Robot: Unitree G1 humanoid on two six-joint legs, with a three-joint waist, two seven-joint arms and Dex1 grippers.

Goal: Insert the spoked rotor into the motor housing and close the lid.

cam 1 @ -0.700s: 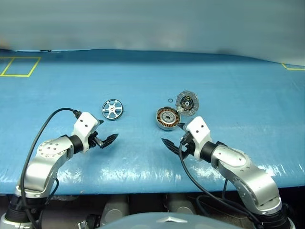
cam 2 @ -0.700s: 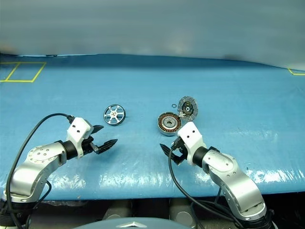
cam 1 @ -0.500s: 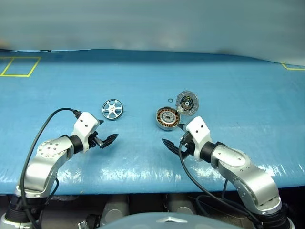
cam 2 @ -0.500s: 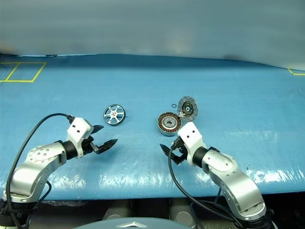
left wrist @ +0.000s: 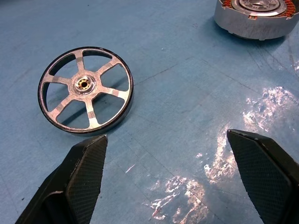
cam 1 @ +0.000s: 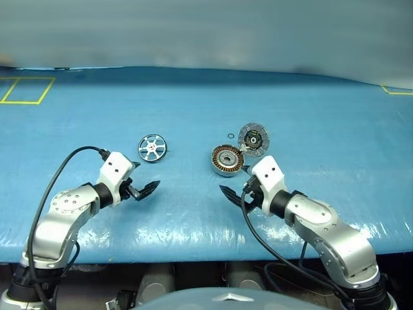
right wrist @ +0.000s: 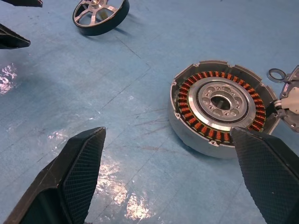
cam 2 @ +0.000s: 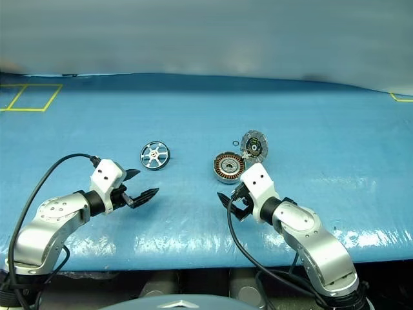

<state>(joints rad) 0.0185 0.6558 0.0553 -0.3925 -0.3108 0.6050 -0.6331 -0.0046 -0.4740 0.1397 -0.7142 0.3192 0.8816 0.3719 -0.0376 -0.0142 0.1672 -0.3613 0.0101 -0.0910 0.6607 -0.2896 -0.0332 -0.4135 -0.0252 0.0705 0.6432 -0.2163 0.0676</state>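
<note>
Spoked rotor lies flat on the blue surface, left of the motor housing, whose lid is flipped open at its far-right edge. Both pincers hover empty and spread wide: left pincer near the rotor, right pincer just near of the housing. No readable markings, though the parts look too small to be sure.

Glossy blue table cover with yellow tape squares, perhaps a grey wall.

Silver six-spoked rotor, copper-orange windings ringing the grey motor housing, blue table cover.
</note>
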